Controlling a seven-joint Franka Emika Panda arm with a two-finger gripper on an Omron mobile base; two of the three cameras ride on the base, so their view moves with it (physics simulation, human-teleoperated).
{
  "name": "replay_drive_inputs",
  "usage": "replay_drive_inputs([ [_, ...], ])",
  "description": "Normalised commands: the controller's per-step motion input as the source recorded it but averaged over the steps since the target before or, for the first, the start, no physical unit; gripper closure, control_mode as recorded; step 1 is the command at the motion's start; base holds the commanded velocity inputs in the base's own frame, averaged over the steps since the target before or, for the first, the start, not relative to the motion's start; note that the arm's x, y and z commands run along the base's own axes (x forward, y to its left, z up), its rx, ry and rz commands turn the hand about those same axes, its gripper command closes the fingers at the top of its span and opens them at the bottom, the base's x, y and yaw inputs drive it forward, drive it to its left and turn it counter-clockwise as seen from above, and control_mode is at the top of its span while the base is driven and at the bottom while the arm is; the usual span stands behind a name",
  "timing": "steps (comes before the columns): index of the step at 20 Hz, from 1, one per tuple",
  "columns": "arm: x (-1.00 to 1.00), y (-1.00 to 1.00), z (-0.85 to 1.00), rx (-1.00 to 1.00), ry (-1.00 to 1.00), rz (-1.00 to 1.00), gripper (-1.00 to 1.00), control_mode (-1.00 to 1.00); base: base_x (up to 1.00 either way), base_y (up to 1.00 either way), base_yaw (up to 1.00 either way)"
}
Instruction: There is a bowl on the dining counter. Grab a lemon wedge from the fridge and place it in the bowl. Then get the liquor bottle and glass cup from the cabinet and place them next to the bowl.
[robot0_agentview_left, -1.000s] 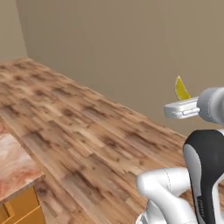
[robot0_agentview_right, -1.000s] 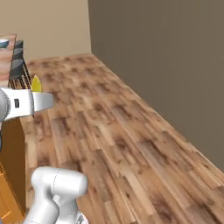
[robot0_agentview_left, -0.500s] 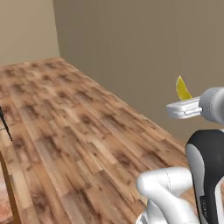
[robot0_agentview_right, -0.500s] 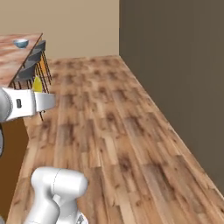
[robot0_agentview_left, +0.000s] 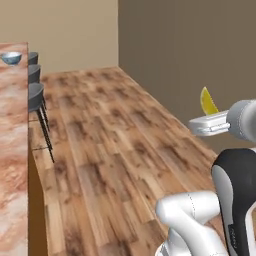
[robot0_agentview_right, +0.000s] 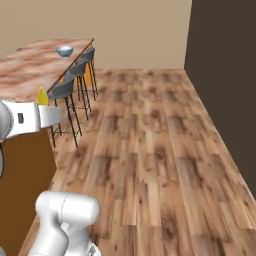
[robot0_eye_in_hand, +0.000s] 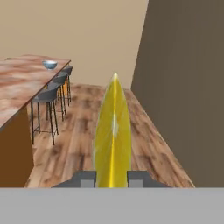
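Note:
A yellow lemon wedge (robot0_eye_in_hand: 113, 135) stands upright between my gripper's (robot0_eye_in_hand: 112, 178) two fingers, which are shut on it. From the left base view the lemon wedge (robot0_agentview_left: 207, 101) pokes up above the white gripper (robot0_agentview_left: 206, 123) held out over the wooden floor. In the right base view the wedge (robot0_agentview_right: 42, 96) shows above the hand (robot0_agentview_right: 47, 115). A small bluish bowl (robot0_agentview_right: 64, 50) sits on the far end of the marble dining counter (robot0_agentview_right: 30, 67); the bowl (robot0_agentview_left: 11, 58) and counter (robot0_agentview_left: 12, 150) also lie at the left of the left base view, and the bowl (robot0_eye_in_hand: 50, 64) shows in the hand view.
Three dark bar stools (robot0_agentview_right: 70, 90) line the counter's side toward the floor. A dark wall (robot0_agentview_left: 200, 55) runs along the right. A tan wall (robot0_agentview_right: 125, 30) closes the far end. Wooden floor (robot0_agentview_right: 150, 150) stretches between counter and wall.
The whole scene has swung as the base turned: counter, stools and bowl have come into view. The gripper keeps its hold on the lemon wedge in the same pose.

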Motion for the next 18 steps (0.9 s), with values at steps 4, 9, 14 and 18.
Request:
replay_drive_inputs([
  [4,0.0,0.0,0.0,0.0,0.0,0.0,1.0,1.0,1.0,0.04,0.33],
  [9,0.0,0.0,0.0,0.0,0.0,0.0,1.0,1.0,1.0,0.0,0.32],
  [14,0.0,0.0,0.0,0.0,0.0,0.0,1.0,1.0,1.0,0.0,0.29],
  [18,0.0,0.0,0.0,0.0,0.0,0.0,1.0,1.0,1.0,-0.03,0.27],
])
